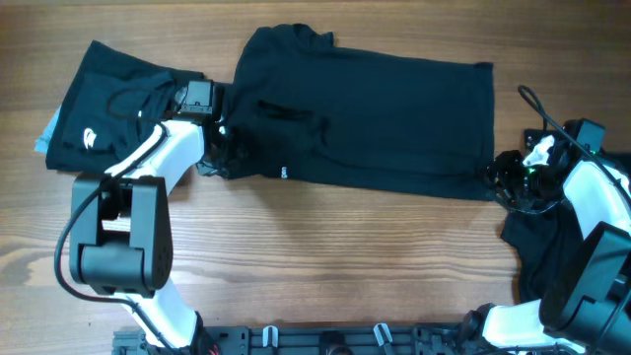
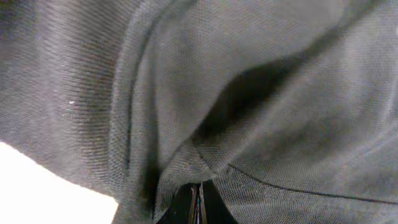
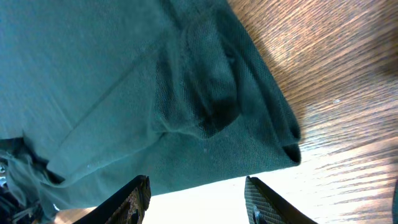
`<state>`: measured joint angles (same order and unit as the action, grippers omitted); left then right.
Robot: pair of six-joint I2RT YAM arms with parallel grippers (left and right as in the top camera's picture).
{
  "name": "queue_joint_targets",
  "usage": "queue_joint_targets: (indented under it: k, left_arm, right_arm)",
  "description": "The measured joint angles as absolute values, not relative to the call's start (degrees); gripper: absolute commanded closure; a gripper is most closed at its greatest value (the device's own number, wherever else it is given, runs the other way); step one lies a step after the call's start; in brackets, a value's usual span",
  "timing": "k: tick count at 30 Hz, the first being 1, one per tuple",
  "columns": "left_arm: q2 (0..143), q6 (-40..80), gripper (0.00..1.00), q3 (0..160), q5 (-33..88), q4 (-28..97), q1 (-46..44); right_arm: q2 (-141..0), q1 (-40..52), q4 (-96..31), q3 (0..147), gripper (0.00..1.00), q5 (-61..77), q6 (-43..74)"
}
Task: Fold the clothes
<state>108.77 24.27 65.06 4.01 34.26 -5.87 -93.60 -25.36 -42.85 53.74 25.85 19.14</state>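
A black shirt (image 1: 365, 118) lies spread flat across the middle of the wooden table. My left gripper (image 1: 222, 148) is at its lower left edge, where the cloth is bunched up. In the left wrist view the gripper (image 2: 198, 204) is shut, with creases of the shirt's fabric (image 2: 249, 93) drawn in to its tips. My right gripper (image 1: 496, 179) sits at the shirt's lower right corner. In the right wrist view it (image 3: 196, 199) is open, the shirt's hem corner (image 3: 273, 143) lying just ahead of the fingertips (image 3: 134, 196) with nothing between them.
A folded black garment (image 1: 104, 113) with a small white logo lies at the far left, something light blue (image 1: 44, 138) under its edge. Another dark garment (image 1: 532, 242) lies bunched at the right under the right arm. A black cable (image 1: 537, 104) loops there.
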Motion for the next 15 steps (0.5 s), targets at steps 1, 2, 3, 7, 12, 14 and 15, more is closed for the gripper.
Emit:
queue_joint_targets:
  k: [1,2,3,7,12,14,15]
  left_arm:
    - [108.77,24.75,0.96,65.19,2.59,34.81,-5.65]
    - [108.77,25.41,0.96,65.32,1.04,35.22,-5.15]
    - [108.75,26.02,0.96,65.39,0.03,35.68,-4.19]
    - [108.75,26.37,0.96,65.43,0.47,35.33,1.52]
    - [108.77,26.22,0.96,65.41,0.71,34.79,2.42]
    - [108.77,26.2,0.96,65.41,0.71,34.79,2.42]
    - [108.77,26.2,0.96,65.41,0.71,34.79,2.42]
  right_arm:
    - [-93.6,-25.36,-42.87,53.74,0.46,25.32,19.14]
    - [-93.6,-25.36,-43.0,53.74,0.45,24.67,19.11]
    - [-93.6,-25.36,-43.2,53.74,0.46,23.88,19.11]
    - [-93.6,-25.15,-41.56,53.74,0.46,24.27,16.47]
    - [-93.6,-21.23,-41.5,53.74,0.46,26.79,13.74]
    - [-93.6,-17.5,-42.98,53.74,0.48,26.5,13.39]
    - [-93.6,-16.56,-44.31,53.74,0.5,25.32,13.74]
